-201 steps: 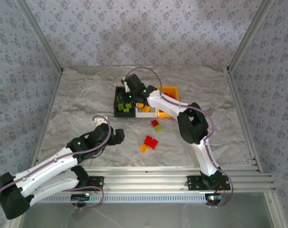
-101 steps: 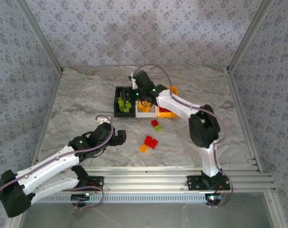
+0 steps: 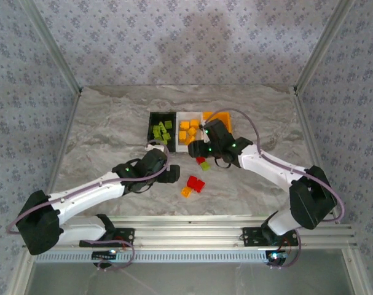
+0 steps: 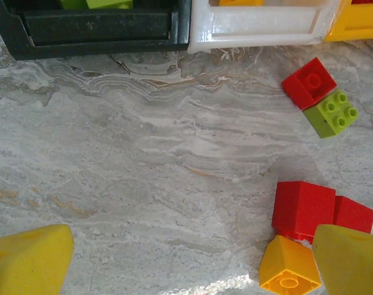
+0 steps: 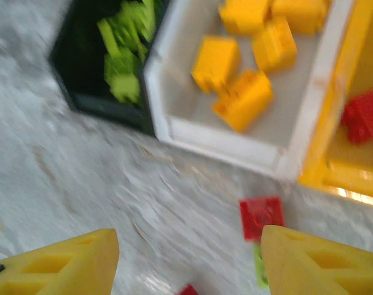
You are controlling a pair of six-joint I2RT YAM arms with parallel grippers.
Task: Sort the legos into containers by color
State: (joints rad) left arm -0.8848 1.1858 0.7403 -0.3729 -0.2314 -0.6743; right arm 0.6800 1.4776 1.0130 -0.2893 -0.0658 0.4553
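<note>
Sorting looks well along. Green legos lie in the black bin [image 4: 94, 27] left of the white bin [image 4: 260, 27], orange ones in the white bin itself, and at least one red in the yellow bin [image 4: 361, 24] on its right. Five legos lie loose on the table in front of the white bin. A red brick [image 4: 308, 83] touches a green brick [image 4: 332, 112] just in front of it. Farther out towards the arms, a red pair [image 4: 309, 209] has an orange brick [image 4: 289, 275] against it.

The step in hand seems to be the reach for the next loose brick. The left gripper [image 4: 186, 264] hangs low over bare table in front of the white bin, fingers spread fully wide and holding nothing. One fingertip is close by the red pair and the orange brick. The right gripper [image 5: 189, 264] hovers near the white bin's front wall, fingers apart and empty, with the red brick below and nearer one finger.

Next, I judge, either gripper must centre on a single brick. Since neighbours touch, the fingers need to close on one without dragging its mate.
</note>
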